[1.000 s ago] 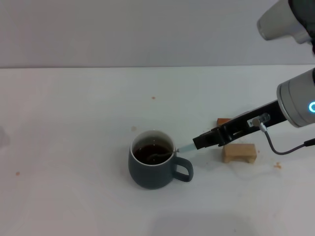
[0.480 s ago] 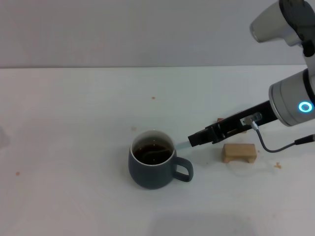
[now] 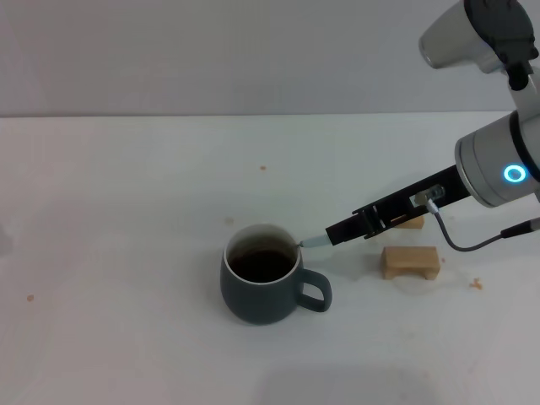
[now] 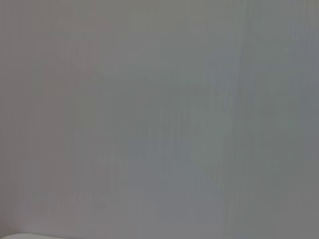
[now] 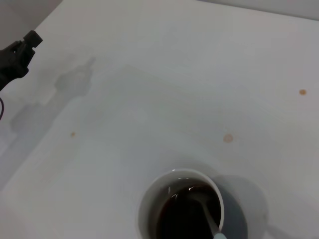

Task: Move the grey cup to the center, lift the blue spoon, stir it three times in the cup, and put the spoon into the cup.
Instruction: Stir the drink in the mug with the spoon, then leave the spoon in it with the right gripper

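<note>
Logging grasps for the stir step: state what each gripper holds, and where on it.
The right gripper holds the blue spoon by its handle end; its bowl is in the grey cup. Left gripper holds nothing visible.

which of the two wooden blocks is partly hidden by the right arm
The farther, darker wooden block, tucked behind the right tool; the pale wooden block nearer the camera sits fully exposed.
</note>
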